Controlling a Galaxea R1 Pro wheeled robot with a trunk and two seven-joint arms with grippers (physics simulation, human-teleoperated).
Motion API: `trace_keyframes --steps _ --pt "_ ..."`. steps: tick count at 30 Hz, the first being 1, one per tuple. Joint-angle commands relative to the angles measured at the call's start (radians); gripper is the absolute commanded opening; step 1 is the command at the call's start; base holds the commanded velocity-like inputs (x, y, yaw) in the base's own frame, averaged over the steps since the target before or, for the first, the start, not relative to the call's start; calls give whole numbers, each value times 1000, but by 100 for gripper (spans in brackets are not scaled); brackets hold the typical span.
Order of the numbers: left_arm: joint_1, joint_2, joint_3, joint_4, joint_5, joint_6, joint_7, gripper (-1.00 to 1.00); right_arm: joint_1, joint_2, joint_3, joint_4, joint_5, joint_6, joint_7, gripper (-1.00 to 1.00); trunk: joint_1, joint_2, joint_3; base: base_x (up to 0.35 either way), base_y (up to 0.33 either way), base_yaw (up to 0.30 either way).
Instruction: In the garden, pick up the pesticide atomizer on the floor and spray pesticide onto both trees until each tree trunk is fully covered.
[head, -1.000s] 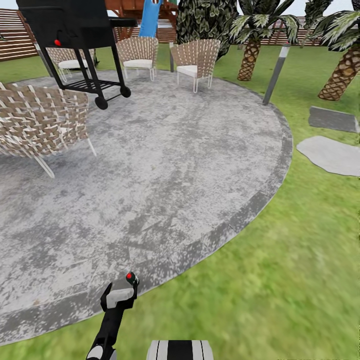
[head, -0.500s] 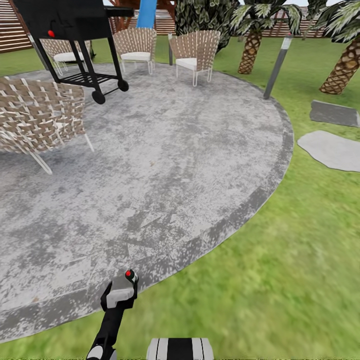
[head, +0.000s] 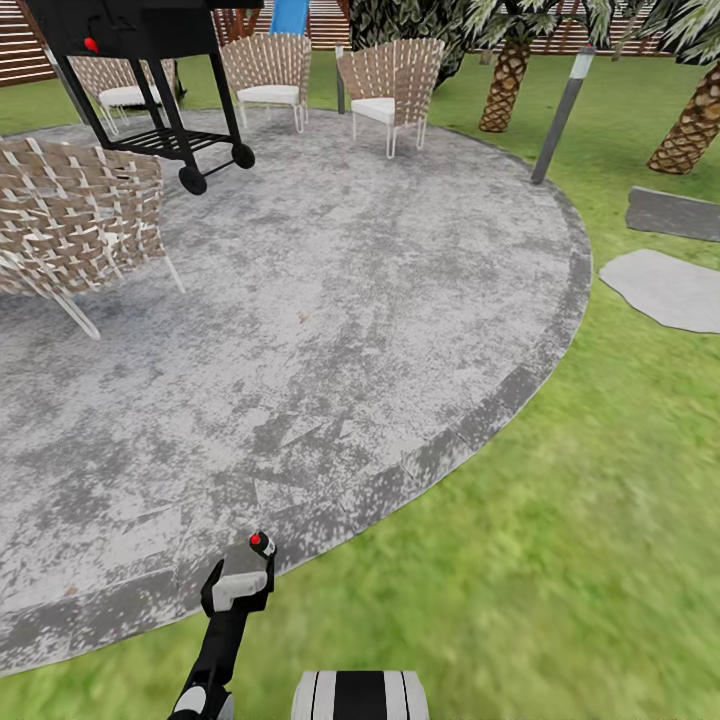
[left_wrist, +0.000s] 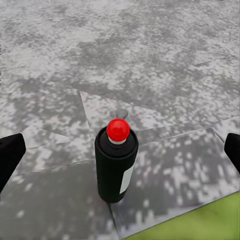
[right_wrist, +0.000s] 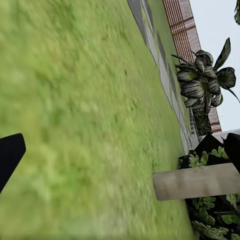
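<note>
standing upright at the stone patio (head: 330, 330) rim, the pesticide atomizer (left_wrist: 116, 162) sits between the left hand (left_wrist: 120, 150) fingers — spread wide, not touching it; the right hand (right_wrist: 120, 155), also apart, faces lawn.

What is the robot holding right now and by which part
Nothing is held. The small black spray bottle with a red cap stands free on the grey stone patio, between the open left gripper fingers, untouched. The right gripper is open over grass.
</note>
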Motion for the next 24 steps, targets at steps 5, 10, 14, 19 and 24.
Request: trace_keyframes --steps 5,10,14,19,24 --pt "0 0 5 4 -3 -77 -2 100 0 0 7 0 -10 -4 -1 100 0 0 -1 0 0 0" --pt "0 0 5 9 -5 -135 -2 100 0 0 6 0 -10 -4 -1 100 0 0 -1 0 0 0" --pt "0 -1 4 11 -5 -148 -3 100 0 0 6 0 -10 -4 -1 100 0 0 -1 171 0 0" --pt "0 -1 4 12 -5 -149 -3 100 0 0 6 0 -10 -4 -1 100 0 0 -1 80 0 0" --pt "0 -1 4 12 -5 -149 -3 100 0 0 6 0 -10 -4 -1 100 0 0 -1 124 0 0"
